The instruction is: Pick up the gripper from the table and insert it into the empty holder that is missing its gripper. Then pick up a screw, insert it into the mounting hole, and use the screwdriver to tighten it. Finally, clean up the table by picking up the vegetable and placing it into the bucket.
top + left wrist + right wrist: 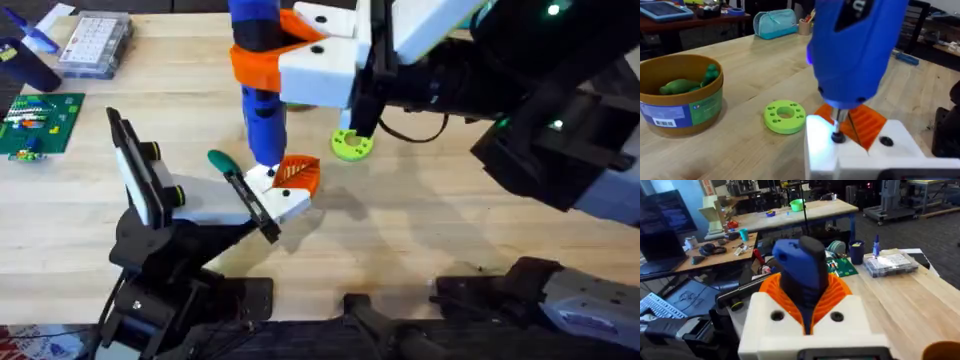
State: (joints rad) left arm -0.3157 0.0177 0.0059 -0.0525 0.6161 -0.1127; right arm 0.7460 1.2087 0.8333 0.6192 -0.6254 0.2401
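Screwdriver bit seated on the screw, tightening stage.

The right tool [807, 305] is pinched on the screwdriver [262, 95], holding it upright with its bit down on the screw head [838, 136] in the white holder [860, 150]. The orange gripper [297, 175] sits in that holder, just beside the bit. The left tool [262, 205] carries the holder above the surface [420, 240]; its fingers are pressed together. Judged from here, the bit could slip out of the screw head if the screwdriver tilts or the holder shifts, leaving the screw loose or cross-threaded. The bucket [682, 95] already holds the green vegetable [687, 82], well apart from the screwdriver, with a lime-green disc [785, 116] between them.
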